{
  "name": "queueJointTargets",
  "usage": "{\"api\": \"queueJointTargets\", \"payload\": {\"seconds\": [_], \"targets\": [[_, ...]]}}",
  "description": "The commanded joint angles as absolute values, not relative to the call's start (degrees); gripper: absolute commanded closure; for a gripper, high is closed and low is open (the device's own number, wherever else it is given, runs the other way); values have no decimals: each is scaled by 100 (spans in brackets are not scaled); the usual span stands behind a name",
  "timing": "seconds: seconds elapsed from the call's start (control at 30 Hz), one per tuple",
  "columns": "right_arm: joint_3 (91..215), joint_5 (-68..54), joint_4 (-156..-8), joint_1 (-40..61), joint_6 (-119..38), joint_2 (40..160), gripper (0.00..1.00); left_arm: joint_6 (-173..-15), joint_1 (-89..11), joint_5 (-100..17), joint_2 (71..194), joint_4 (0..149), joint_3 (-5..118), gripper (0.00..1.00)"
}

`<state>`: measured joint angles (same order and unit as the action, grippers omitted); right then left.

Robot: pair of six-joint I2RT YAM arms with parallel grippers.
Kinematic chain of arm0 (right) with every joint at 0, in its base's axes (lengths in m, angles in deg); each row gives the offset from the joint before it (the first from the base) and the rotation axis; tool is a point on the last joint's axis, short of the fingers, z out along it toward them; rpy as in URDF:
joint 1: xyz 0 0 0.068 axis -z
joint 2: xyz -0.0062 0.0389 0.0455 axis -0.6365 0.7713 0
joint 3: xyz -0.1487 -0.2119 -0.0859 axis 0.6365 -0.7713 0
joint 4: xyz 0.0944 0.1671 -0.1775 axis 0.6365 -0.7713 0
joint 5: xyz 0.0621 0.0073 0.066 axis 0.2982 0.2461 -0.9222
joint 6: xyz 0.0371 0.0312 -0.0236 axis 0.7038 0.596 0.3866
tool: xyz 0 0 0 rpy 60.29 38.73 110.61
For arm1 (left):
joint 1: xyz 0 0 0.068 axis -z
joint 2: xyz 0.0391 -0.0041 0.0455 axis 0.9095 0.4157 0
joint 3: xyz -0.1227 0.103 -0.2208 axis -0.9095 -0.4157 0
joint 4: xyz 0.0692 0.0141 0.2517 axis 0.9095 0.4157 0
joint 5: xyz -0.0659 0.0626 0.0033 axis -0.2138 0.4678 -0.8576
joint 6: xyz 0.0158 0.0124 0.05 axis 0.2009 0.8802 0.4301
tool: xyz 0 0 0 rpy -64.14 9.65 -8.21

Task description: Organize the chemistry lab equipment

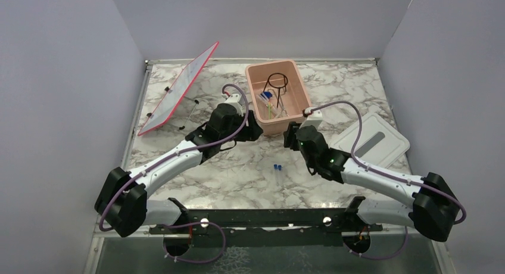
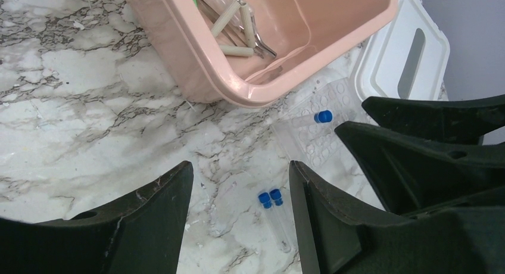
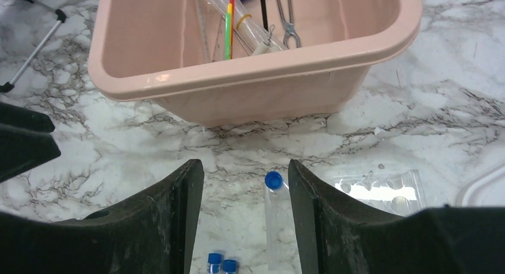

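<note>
One tube (image 3: 274, 220) inside right claw (image 3: 244, 173)

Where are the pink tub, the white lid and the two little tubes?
Pink tub (image 3: 262, 98): right wrist view, front wall.
White lid (image 1: 390, 142): top view, flat top.
Two little tubes (image 2: 276, 196): left wrist view, two blue caps.

The near wall of the tub (image 1: 275, 127) stands just ahead of the left gripper (image 1: 254, 131) and right gripper (image 1: 290, 135), with little gap between them. Toward the bases the table (image 1: 238, 176) lies open, except two capped tubes (image 1: 277, 168). The lid (image 1: 372, 140) fills the right side; the leaning panel (image 1: 178, 89) walls off the far left.
</note>
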<state>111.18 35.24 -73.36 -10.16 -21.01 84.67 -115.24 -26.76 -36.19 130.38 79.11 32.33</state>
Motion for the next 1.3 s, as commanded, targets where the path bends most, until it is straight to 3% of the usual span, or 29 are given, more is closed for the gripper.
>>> {"api": "queueJointTargets", "payload": {"seconds": [0.0,0.2,0.63,0.93,1.27], "targets": [[11826,3385,-9209,-808,-1395,8709,46,-11549,-2703,-3477,12776,7811,3086,36],[12273,2962,-9840,-567,-1349,9175,58,-11600,-2708,-3554,12709,7804,2957,35],[12522,2735,-10162,-493,-1259,9554,61,-11653,-2705,-3890,12683,7696,2713,32],[12853,2764,-10104,-449,-1445,9592,53,-11651,-2703,-3886,12663,7687,2665,32],[13032,2617,-9829,-249,-1698,10055,64,-11694,-2703,-3894,12634,7670,2601,32]]}}
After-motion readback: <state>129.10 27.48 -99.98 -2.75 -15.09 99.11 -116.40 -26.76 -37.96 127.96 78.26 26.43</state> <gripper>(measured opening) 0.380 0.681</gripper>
